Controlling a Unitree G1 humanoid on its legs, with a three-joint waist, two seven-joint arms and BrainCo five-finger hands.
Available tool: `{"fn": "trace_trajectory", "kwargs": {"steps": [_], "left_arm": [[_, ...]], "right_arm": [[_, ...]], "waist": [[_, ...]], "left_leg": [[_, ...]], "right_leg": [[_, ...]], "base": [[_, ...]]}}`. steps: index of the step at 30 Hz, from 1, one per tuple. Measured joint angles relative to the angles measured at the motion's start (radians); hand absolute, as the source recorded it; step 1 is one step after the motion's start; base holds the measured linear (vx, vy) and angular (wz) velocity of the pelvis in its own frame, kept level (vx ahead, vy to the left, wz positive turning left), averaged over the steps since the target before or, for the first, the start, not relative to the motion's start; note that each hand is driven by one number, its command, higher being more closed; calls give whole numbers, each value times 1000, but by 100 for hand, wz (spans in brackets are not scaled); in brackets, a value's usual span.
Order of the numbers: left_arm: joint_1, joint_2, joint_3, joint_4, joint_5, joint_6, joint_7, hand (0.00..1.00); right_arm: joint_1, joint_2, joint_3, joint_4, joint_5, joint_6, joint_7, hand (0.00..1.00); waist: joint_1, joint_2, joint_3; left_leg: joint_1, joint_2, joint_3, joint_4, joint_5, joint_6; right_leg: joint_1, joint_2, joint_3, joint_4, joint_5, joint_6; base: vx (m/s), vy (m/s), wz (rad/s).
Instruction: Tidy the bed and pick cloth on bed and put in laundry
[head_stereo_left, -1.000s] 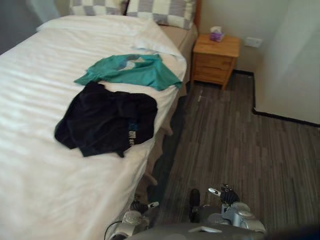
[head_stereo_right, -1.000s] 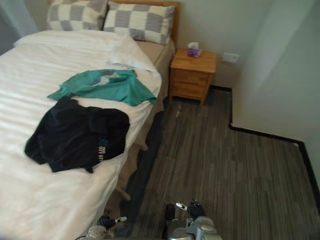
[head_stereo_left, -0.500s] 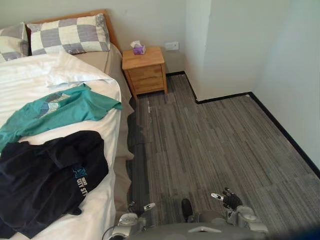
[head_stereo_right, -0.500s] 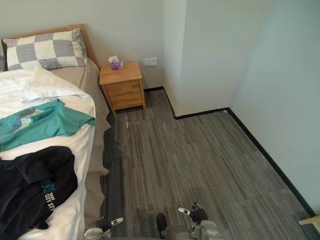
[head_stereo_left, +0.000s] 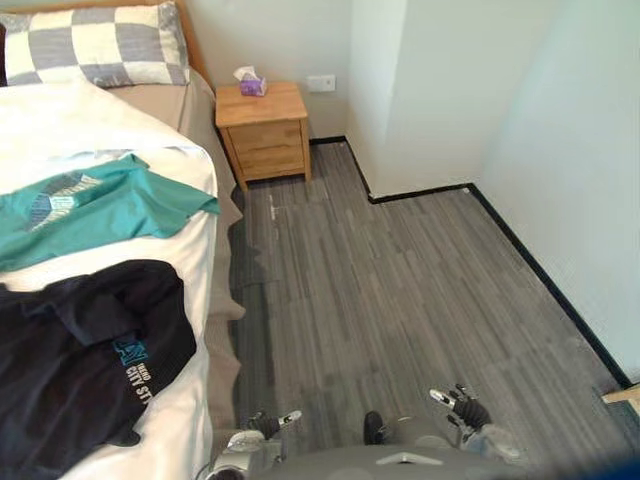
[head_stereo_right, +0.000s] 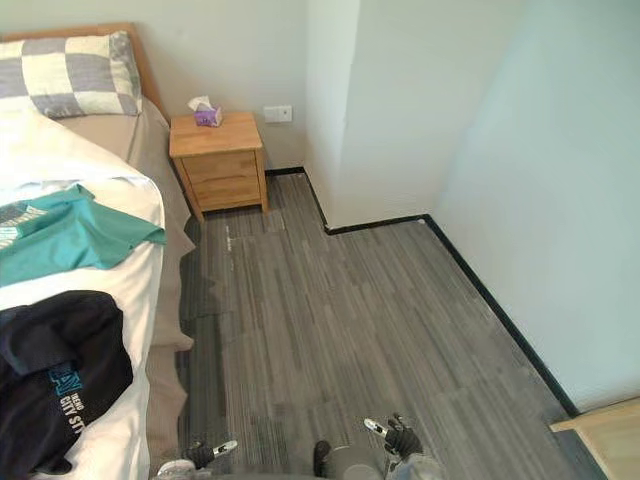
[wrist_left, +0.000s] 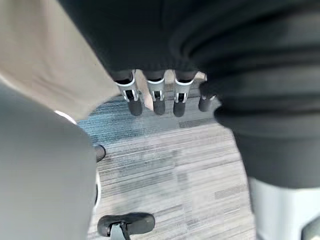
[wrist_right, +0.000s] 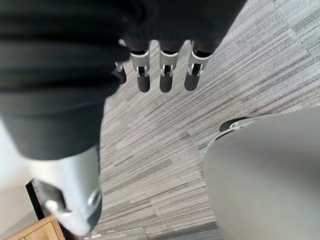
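Black cloth (head_stereo_left: 85, 350) lies crumpled on the bed (head_stereo_left: 60, 120), close to its floor-side edge. Teal cloth (head_stereo_left: 95, 205) is spread just beyond it, toward the checked pillow (head_stereo_left: 95, 45); whether the two touch is hard to tell. Left hand (wrist_left: 155, 97) and right hand (wrist_right: 167, 75) hang low over the grey floor (head_stereo_left: 400, 290), fingers straight and relaxed, holding nothing. A wooden nightstand (head_stereo_left: 262, 130) beside the bed carries a tissue box (head_stereo_left: 250, 83).

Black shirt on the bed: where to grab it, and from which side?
Probably pinch the black shirt at its rumpled edge nearest the floor side of the bed, coming from the aisle. It lies flat; that edge is closest and apart from the teal shirt.
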Motion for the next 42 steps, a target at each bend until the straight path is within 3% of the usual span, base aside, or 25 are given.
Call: {"fn": "trace_trajectory", "kwargs": {"steps": [3,4,10,14,18,21,23,25,26,28,31,34,35,37,39,40,41,42], "left_arm": [[-6,-8,-17,12,-9,-2,-1,0],[-11,-10,13,19,-9,-24,-26,0],[-10,-10,14,19,-11,-25,-31,0],[-2,-11,17,19,-102,-27,-67,0],[21,-6,28,10,-219,-32,-119,0],[26,-10,62,9,-265,-38,-148,0],[29,-16,84,-1,-274,-37,-139,0],[44,-33,136,-36,-252,-43,-116,0],[49,-31,152,-55,-226,-52,-110,0],[53,-35,170,-74,-192,-64,-113,0],[67,-42,168,-112,-166,-74,-117,0],[66,-49,164,-111,-164,-74,-124,0],[65,-72,146,-105,-177,-72,-128,0],[62,-62,145,-119,-200,-70,-135,0],[69,-46,140,-120,-219,-68,-141,0],[71,-37,134,-125,-226,-67,-142,0],[67,-22,137,-143,-238,-79,-138,0],[63,-23,136,-147,-245,-82,-140,0]], "right_arm": [[0,-17,-12,11,-6,21,32,0],[-41,-18,30,49,-22,56,118,0],[-39,-17,26,49,-21,55,117,0],[-30,-5,-28,50,1,48,105,0],[-4,27,-133,49,39,36,56,0],[2,34,-183,54,38,37,22,0],[7,32,-192,56,33,35,19,0],[10,33,-192,34,16,36,14,0],[21,35,-186,13,16,37,11,0],[38,45,-183,-17,16,37,6,0],[51,62,-183,-52,14,36,1,0],[60,65,-182,-71,-10,27,-1,0],[76,55,-181,-99,-26,7,-2,0],[96,61,-175,-124,-38,-6,-3,0],[116,68,-136,-161,-62,-32,-3,0],[117,73,-121,-161,-65,-43,-3,0],[112,93,-117,-175,-76,-57,-2,0],[104,89,-121,-182,-85,-63,-3,0]], "waist": [[1,22,-4],[23,20,-2],[23,20,-2],[24,24,-1],[29,34,-7],[49,33,-14],[56,34,-17],[56,45,-15],[61,40,-12],[81,47,-17],[81,45,-15],[80,49,-12],[78,79,3],[80,77,-1],[84,58,10],[83,49,12],[80,25,43],[77,21,53]], "left_leg": [[-8,-2,-5,22,15,6],[-20,-21,-50,34,-32,6],[-21,-21,-51,34,-32,6],[-25,-17,-55,25,-35,1],[-62,1,-101,27,-39,-6],[-100,22,-105,95,-44,-17],[-146,32,-90,201,-44,-17],[-243,76,-44,463,-24,-42],[-308,109,-32,611,14,-37],[-358,149,-18,723,-7,-16],[-391,164,-19,658,-13,-27],[-367,126,0,458,-7,-39],[-328,109,11,262,72,-24],[-311,89,63,231,64,-22],[-282,69,115,203,72,-10],[-292,72,147,253,65,-19],[-359,109,190,427,23,-15],[-380,114,204,437,-3,-7]], "right_leg": [[95,5,15,-188,82,15],[127,-2,39,-337,175,47],[125,-2,39,-337,174,48],[121,-2,19,-337,167,48],[120,-1,-40,-337,149,43],[118,2,-68,-337,124,35],[129,-5,-72,-336,104,26],[162,-15,-78,-336,85,19],[183,-21,-73,-330,83,14],[219,-32,-66,-329,79,9],[257,-72,-36,-329,68,23],[248,-99,9,-289,31,59],[229,-95,29,-253,-1,96],[219,-117,1,-212,-4,104],[196,-123,-49,-106,-69,112],[204,-122,-58,-120,-83,96],[236,-153,-66,-152,-72,86],[247,-164,-65,-158,-74,85]], "base": [[41,36,1],[13,15,-3],[0,0,0],[0,-2,9],[30,-25,38],[92,-39,33],[105,-51,14],[132,-39,11],[120,-18,8],[209,-2,-8],[189,81,-29],[145,177,-43],[201,276,-61],[207,203,-56],[258,101,-57],[237,66,-48],[189,52,-34],[161,100,-10]]}}
